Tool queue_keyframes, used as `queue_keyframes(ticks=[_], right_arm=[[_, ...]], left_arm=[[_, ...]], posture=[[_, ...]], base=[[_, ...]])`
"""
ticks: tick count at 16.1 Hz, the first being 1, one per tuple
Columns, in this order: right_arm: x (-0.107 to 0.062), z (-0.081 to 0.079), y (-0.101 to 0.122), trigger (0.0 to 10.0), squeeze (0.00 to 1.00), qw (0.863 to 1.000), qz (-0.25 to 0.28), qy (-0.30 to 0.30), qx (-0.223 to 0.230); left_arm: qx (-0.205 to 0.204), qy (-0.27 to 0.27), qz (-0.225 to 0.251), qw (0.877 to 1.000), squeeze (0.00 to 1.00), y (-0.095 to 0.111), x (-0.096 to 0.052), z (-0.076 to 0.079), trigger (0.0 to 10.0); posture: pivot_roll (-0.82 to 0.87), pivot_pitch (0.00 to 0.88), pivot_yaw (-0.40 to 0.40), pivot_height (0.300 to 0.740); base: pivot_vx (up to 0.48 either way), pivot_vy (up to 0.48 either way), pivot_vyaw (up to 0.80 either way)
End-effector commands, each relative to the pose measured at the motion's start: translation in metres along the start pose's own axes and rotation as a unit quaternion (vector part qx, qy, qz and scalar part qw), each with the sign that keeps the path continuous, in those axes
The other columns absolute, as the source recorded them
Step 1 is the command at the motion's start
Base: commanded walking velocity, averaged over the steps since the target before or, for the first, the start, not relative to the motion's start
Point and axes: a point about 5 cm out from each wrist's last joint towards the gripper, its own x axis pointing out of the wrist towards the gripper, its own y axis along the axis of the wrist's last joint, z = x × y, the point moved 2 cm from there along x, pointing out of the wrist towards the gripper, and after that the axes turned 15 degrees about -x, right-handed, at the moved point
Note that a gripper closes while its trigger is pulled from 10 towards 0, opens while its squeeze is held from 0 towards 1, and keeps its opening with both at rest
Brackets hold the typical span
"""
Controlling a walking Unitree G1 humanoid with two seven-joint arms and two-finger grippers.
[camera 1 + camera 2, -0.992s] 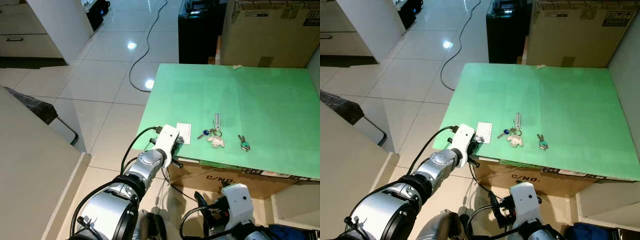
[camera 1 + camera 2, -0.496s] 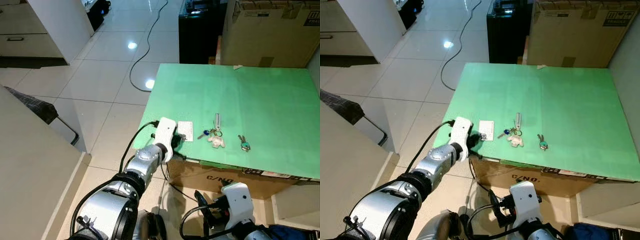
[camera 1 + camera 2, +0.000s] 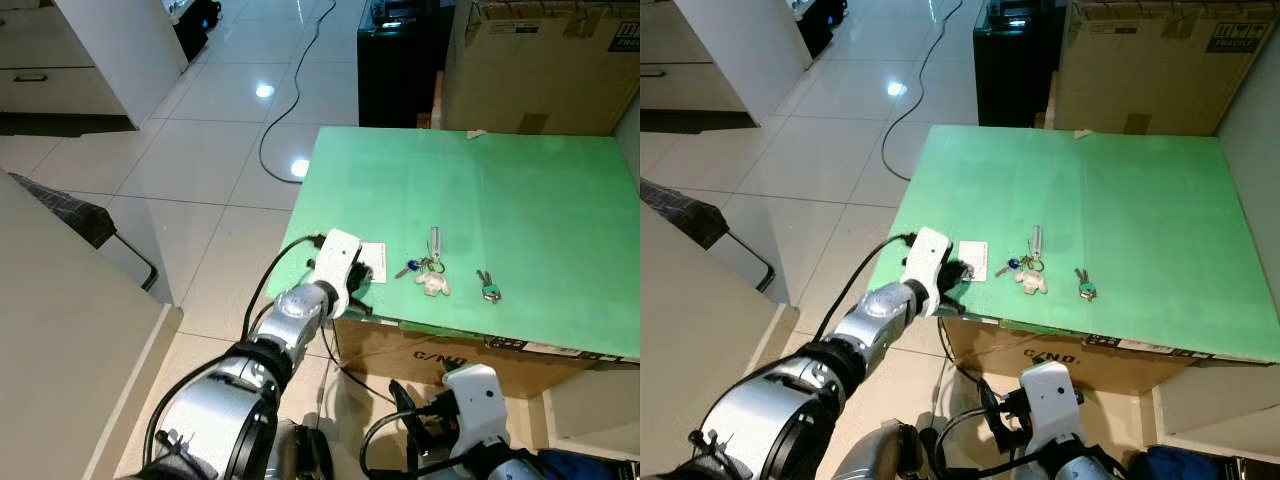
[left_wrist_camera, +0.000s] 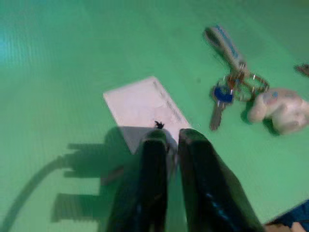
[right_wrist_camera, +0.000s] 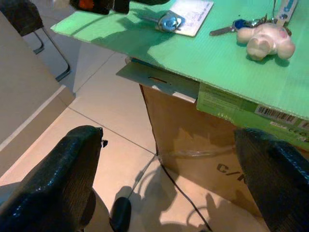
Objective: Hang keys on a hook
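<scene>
Now my left gripper (image 4: pixel 168 145) hovers over the green table (image 3: pixel 520 190), fingers nearly together at the white card (image 4: pixel 145 104); the keys (image 3: pixel 428 272) lie nearby, untouched. My right gripper (image 5: pixel 178 183) hangs spread wide.

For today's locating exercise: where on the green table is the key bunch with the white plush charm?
In the left eye view, the key bunch with the white plush charm lies near the green table's front edge, between the white card and a smaller green-capped key set.
</scene>
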Motion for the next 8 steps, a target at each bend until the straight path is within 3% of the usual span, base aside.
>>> queue_keyframes(ticks=[1, 4, 8], right_arm=[[-0.001, -0.002, -0.003, 10.0, 0.0, 1.0, -0.003, 0.0, 0.006], [-0.001, 0.01, 0.011, 10.0, 0.0, 0.999, 0.025, -0.029, 0.002], [-0.001, 0.013, 0.014, 10.0, 0.0, 0.999, 0.03, -0.03, -0.005]], left_arm=[[-0.008, -0.067, 0.002, 0.998, 1.0, 0.005, 0.017, 0.061, 10.0], [-0.027, -0.058, -0.016, 0.998, 1.0, 0.001, 0.018, 0.061, 10.0], [-0.038, -0.058, -0.04, 0.997, 1.0, -0.007, 0.018, 0.063, 10.0]], posture=[[-0.3, 0.219, 0.18, 0.686], [-0.31, 0.221, 0.179, 0.686], [-0.31, 0.225, 0.177, 0.686]], base=[[0.0, 0.0, 0.0], [0.0, 0.0, 0.0], [0.0, 0.0, 0.0]])
